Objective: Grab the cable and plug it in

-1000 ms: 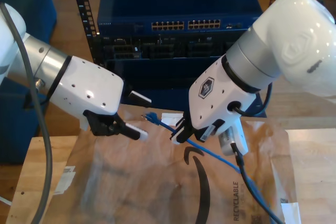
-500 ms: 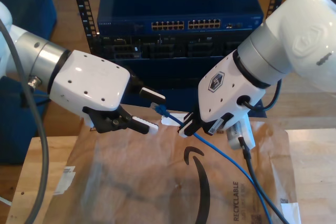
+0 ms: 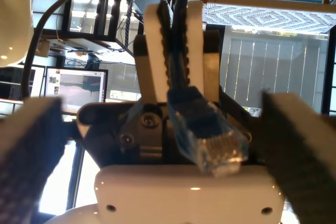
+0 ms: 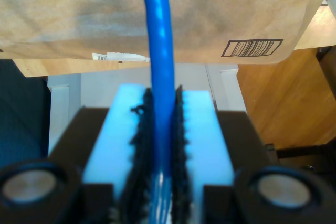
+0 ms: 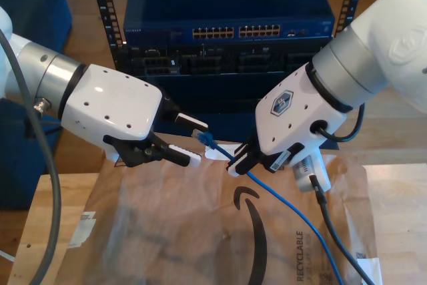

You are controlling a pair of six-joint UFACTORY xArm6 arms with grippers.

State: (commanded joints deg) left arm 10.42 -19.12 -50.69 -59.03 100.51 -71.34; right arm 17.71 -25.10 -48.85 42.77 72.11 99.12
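The cable (image 5: 280,195) is thin and bright blue, and it trails down over the brown paper toward the exterior view's lower right. My second gripper (image 5: 238,163) is shut on the cable (image 4: 160,51) a short way behind its translucent blue plug (image 5: 202,137). The plug sticks out toward the exterior view's left, above the table. My first gripper (image 5: 197,142) is open, with one finger on each side of the plug and no visible contact. In the first wrist view the plug (image 3: 207,132) faces the camera, held by the second gripper's white fingers (image 3: 155,51).
A dark blue network switch (image 5: 227,31) with rows of ports sits in a rack behind both arms. A brown paper mailer (image 5: 200,231) covers the wooden table (image 5: 47,198). A black arm cable (image 5: 333,231) hangs beside the blue one.
My first gripper has moved in from the exterior view's left until its open fingers bracket the plug. My second gripper has shifted slightly up and right with the cable.
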